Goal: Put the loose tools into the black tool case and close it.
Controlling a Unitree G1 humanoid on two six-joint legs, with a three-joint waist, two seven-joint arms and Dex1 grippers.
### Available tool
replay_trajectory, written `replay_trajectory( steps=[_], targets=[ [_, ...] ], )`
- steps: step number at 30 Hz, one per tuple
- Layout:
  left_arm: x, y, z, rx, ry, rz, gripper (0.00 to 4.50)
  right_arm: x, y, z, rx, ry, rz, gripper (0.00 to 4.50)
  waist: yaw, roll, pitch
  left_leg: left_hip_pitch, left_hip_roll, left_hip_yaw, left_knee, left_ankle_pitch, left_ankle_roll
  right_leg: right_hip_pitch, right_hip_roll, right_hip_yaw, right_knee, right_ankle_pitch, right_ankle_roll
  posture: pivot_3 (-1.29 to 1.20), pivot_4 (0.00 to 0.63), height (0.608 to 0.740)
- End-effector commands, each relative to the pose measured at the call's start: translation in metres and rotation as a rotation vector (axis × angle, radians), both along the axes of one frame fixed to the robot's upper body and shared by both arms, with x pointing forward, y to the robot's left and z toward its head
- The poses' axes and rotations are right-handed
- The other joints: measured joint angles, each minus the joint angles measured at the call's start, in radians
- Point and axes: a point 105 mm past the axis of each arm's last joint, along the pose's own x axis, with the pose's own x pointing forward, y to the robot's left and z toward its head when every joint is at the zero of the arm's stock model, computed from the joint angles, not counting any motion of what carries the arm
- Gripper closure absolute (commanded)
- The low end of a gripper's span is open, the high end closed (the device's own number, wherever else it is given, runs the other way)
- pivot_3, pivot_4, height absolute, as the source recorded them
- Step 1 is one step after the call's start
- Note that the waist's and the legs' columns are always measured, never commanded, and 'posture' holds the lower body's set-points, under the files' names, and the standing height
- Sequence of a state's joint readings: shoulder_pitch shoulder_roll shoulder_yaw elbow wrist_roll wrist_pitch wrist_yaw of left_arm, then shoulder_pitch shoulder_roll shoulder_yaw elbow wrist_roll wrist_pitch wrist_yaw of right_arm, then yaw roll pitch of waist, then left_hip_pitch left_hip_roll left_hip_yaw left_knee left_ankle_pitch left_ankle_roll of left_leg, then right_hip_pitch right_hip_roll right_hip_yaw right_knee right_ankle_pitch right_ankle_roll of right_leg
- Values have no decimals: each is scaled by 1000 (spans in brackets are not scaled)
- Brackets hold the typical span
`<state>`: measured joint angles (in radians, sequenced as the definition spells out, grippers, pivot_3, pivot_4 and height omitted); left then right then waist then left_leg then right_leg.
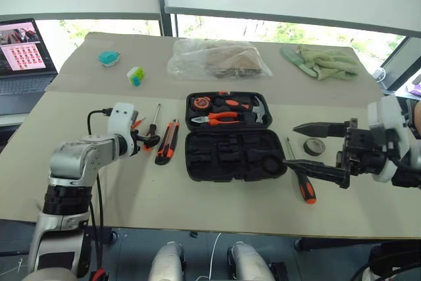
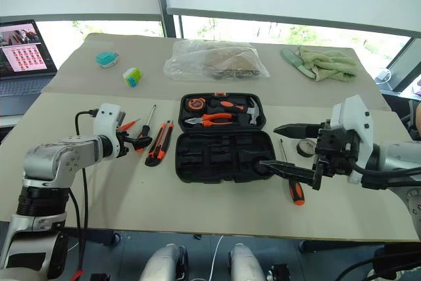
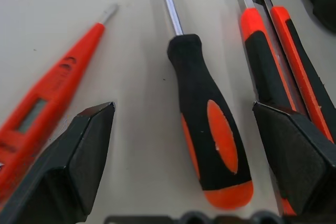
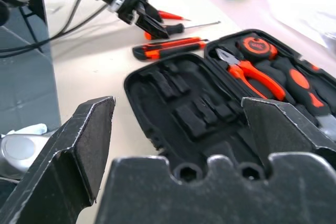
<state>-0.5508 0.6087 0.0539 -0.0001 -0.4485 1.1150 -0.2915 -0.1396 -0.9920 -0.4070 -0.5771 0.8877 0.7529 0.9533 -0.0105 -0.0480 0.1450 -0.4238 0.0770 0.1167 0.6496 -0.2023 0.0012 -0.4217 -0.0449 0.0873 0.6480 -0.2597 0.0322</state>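
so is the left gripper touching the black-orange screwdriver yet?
Apart. In the left wrist view the left gripper straddles the black-orange screwdriver with its fingers open, and bare table shows between each finger and the handle.

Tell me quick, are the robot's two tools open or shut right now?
Left tool: open, holding nothing, over the black-and-orange screwdriver.
Right tool: open, holding nothing.

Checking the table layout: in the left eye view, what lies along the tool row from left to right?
Left gripper → utility knife → black tool case → screwdriver → tape roll → right gripper.
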Motion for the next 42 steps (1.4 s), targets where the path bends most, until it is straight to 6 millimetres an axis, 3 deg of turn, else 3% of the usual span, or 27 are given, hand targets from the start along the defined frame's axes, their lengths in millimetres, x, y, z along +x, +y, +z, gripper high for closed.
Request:
replay_trajectory(
  steps=[1,7,11,13,15,17,20,22,27,33,37,42],
  targets=[
    [4,-2,-2,23,-12,-31,1466,-2,4,9,24,-42,14,0,0,0,0,0,0,0,0,0,0,0,0,0,0,0,0,0,150,740],
    [5,-3,-11,-6,8,-20,3624,-2,10,10,30,-57,29,0,6,0,0,0,0,-1,2,0,0,2,0,-1,0,0,0,0,150,740],
    [12,-7,7,-44,-65,-20,3618,-2,8,11,31,-60,18,0,13,0,0,0,0,-2,3,0,0,2,0,-2,1,0,0,0,150,740],
    [18,-27,44,-117,-197,-121,3618,-2,4,9,29,-57,-14,0,19,0,0,-1,0,-2,4,0,0,2,0,-2,1,0,0,0,150,740],
    [17,-47,74,-131,-306,-257,3618,-2,0,4,22,-47,-40,0,24,0,0,-6,0,-4,7,0,0,0,0,-6,1,0,0,0,150,740],
    [12,-65,90,-61,-378,-422,3618,-3,-3,-2,10,-32,-59,0,25,0,0,-11,1,-6,11,0,1,-1,0,-10,1,0,0,0,150,740],
    [1,-90,99,78,-454,-727,3618,-3,-8,-11,-5,-13,-93,0,24,1,0,-12,0,-7,11,-1,1,0,-1,-12,1,0,0,0,150,740],
    [-4,-101,97,162,-462,-906,3618,-2,-13,-14,-2,-5,-123,0,24,1,-1,-12,0,-7,11,-1,1,0,-1,-12,1,0,0,0,150,740],
    [6,-122,72,329,-394,-1155,3618,-2,-16,-17,-1,-6,-169,0,23,2,-1,-11,0,-8,12,0,1,1,-1,-13,1,0,0,0,150,740],
    [14,-144,43,392,-322,-1266,3618,-7,-22,-22,-2,-5,-220,0,23,1,-1,-15,0,-10,13,-1,2,0,-1,-14,0,0,1,0,150,740],
    [15,-155,37,356,-290,-1283,3618,-9,-24,-23,-6,-11,-253,0,21,1,0,-15,0,-11,14,-1,2,0,-1,-14,0,0,1,0,150,740],
    [30,-156,31,405,-261,-1173,3618,-13,-23,-24,0,-18,-267,0,21,1,-1,-15,0,-13,15,-1,2,0,0,-15,1,0,1,0,150,740]
  ],
)
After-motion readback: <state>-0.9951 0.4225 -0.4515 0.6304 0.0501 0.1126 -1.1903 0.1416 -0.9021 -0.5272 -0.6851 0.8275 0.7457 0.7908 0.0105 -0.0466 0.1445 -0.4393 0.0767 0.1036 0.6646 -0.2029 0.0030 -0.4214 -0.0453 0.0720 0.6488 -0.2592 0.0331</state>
